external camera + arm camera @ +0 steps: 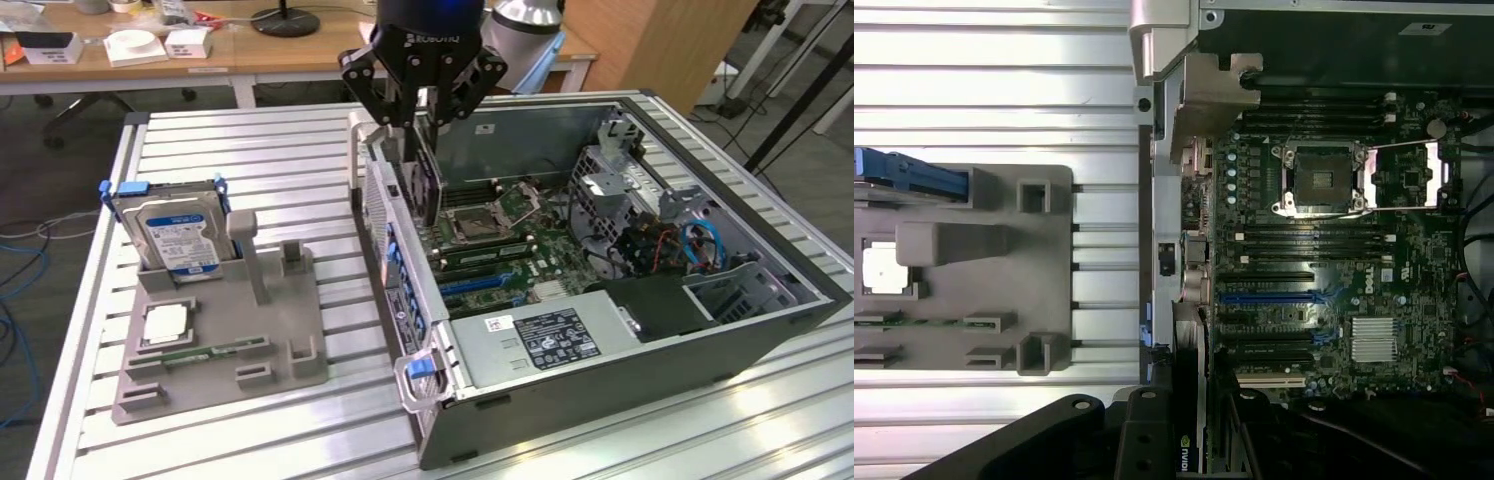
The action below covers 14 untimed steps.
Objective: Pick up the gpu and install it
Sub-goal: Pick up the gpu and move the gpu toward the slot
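gripper (423,118) pinches the gpu (427,190), card hanging below it. you'll want its edge square to the blue pcie slot (1269,297).

Diffuse overhead room light, no hard shadows. Exterior view: the slatted aluminium table (240,160) shows pale glare, brightest at its near edge; the computer case (641,390) interior sits in soft shade; the gripper (422,112) reads dark. Wrist view: the table slats bloom near white and the motherboard (1334,290) is dim.
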Each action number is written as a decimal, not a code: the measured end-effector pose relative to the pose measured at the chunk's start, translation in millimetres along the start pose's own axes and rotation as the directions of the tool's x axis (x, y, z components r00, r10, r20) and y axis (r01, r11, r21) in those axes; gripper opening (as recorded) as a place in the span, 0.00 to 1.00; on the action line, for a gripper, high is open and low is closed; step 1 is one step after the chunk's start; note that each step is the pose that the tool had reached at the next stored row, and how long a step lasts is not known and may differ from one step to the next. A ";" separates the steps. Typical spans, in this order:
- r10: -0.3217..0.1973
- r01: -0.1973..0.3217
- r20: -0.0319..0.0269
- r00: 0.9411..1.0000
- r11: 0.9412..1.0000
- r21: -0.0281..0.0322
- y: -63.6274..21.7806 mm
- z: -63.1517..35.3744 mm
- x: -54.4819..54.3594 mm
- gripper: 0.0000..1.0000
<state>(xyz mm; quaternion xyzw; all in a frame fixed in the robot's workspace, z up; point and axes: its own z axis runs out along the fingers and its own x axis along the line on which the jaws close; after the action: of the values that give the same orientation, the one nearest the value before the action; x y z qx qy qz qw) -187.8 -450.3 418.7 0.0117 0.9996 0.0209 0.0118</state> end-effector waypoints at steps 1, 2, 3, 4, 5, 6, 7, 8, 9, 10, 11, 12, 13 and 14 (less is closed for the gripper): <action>0.000 0.000 0.000 1.000 1.000 0.000 0.0 0.0 -1.0 0.26; 0.000 0.000 0.000 1.000 1.000 0.000 0.1 0.0 -2.2 0.26; 0.000 0.000 0.000 1.000 1.000 0.000 0.1 0.1 -3.5 0.26; 0.000 0.000 0.000 1.000 1.000 0.000 0.1 0.1 -4.9 0.26; 0.000 0.000 0.000 1.000 1.000 0.000 0.1 0.1 -6.2 0.26; 0.000 0.000 0.000 1.000 1.000 0.000 0.2 0.2 -7.4 0.26; 0.000 0.000 0.000 1.000 1.000 0.000 0.2 0.2 -8.6 0.26; 0.000 0.000 0.000 1.000 1.000 0.000 0.2 0.2 -9.9 0.26; 0.000 0.000 0.000 1.000 1.000 0.000 0.3 0.3 -11.2 0.26; 0.000 0.000 0.000 1.000 1.000 0.000 0.3 0.3 -12.4 0.26; 0.000 0.000 0.000 1.000 1.000 0.000 0.3 0.4 -13.7 0.26; 0.000 0.000 0.000 1.000 1.000 0.000 0.4 0.4 -15.0 0.26; 0.000 0.000 0.000 1.000 1.000 0.000 0.4 0.4 -16.2 0.26; 0.000 0.000 0.000 1.000 1.000 0.000 0.4 0.4 -17.4 0.26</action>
<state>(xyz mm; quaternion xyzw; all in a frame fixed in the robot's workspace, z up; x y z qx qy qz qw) -170.4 -450.3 418.7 0.0117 0.9996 0.0209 0.0118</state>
